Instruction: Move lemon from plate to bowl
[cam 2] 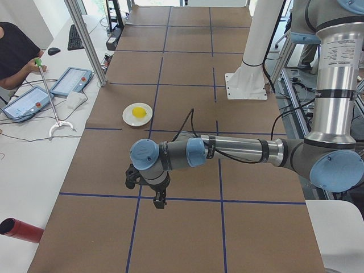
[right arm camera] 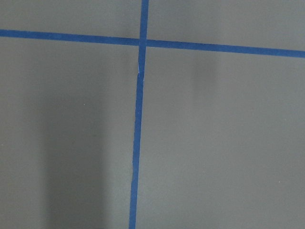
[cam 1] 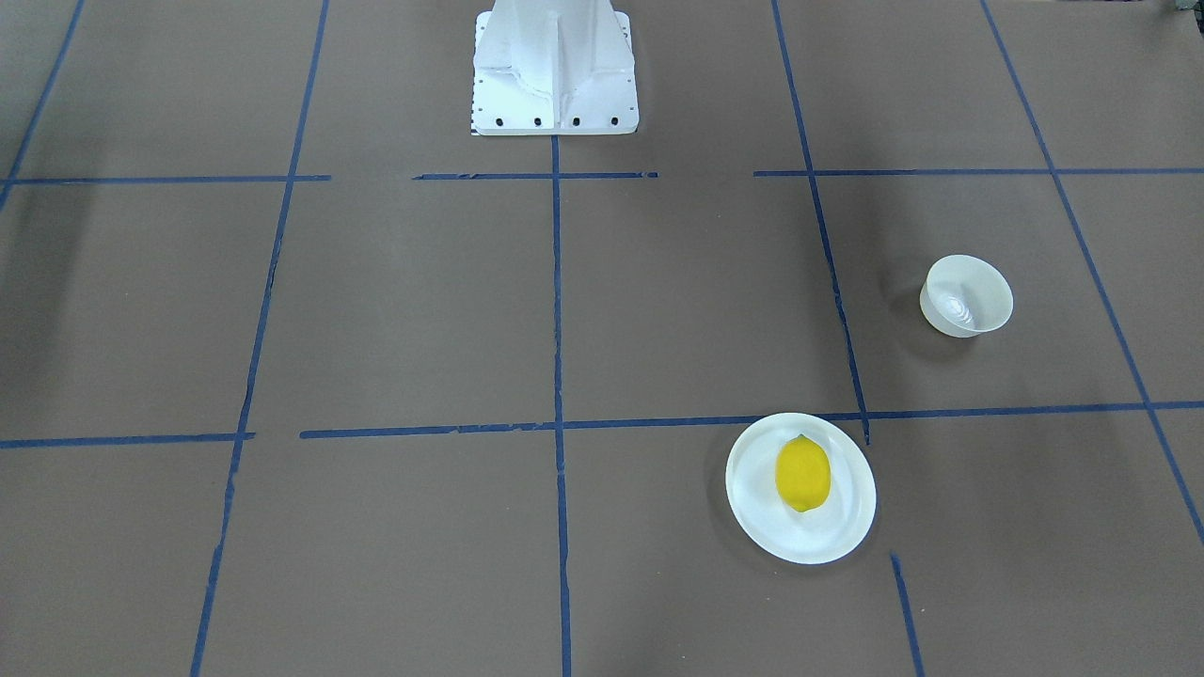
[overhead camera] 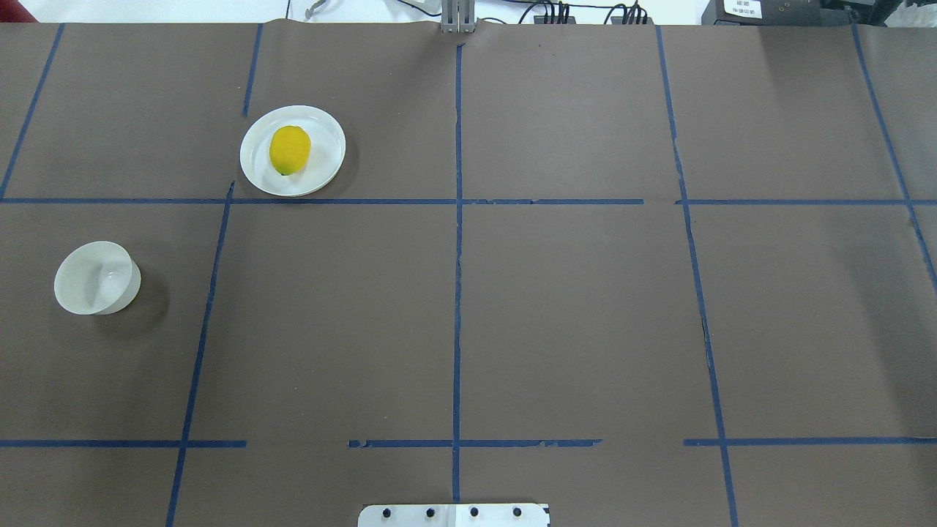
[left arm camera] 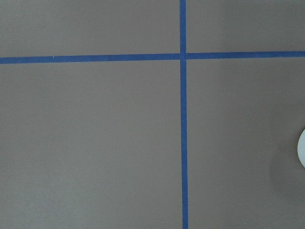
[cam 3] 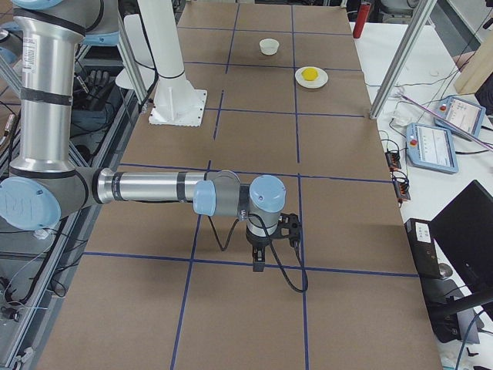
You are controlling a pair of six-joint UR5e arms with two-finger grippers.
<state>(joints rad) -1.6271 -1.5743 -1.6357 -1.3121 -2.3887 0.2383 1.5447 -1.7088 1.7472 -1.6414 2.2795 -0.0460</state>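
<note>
The yellow lemon (cam 1: 802,474) lies on the flat white plate (cam 1: 840,527). They also show in the overhead view, lemon (overhead camera: 290,150) on plate (overhead camera: 326,157). The small deep white bowl (cam 1: 967,296) stands empty and apart from the plate, and shows at the left in the overhead view (overhead camera: 95,278). My left gripper (cam 2: 157,202) shows only in the exterior left view, hanging over the table, nearer that camera than the plate (cam 2: 128,118). My right gripper (cam 3: 258,266) shows only in the exterior right view, far from the plate (cam 3: 323,79) and bowl (cam 3: 269,46). I cannot tell whether either is open.
The brown table cover carries a grid of blue tape lines. The robot's white base (cam 1: 555,66) stands at the table's robot-side edge. Operator desks with tablets (cam 2: 68,79) and cables run along the far side. A white curved edge (left arm camera: 302,148) shows at the left wrist view's right border.
</note>
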